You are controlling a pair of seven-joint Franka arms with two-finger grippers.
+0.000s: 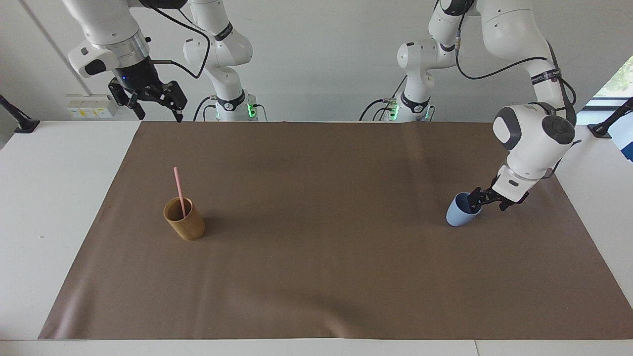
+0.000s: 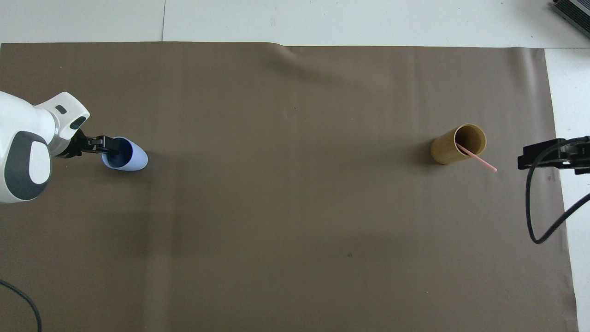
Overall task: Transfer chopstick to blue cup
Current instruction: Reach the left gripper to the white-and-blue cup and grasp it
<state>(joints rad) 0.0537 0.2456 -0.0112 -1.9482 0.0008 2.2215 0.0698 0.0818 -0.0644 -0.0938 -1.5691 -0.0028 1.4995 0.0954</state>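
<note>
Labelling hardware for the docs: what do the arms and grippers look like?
Both arms are glossy white with rounded joints, dark grey round caps and black bands. Left gripper and right gripper are black with linked fingers. Black cables run along each arm; green lights glow at both bases.

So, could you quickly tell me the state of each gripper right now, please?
Left gripper: open, at the rim of the blue cup, holding nothing.
Right gripper: open, empty, waiting in the air.
</note>
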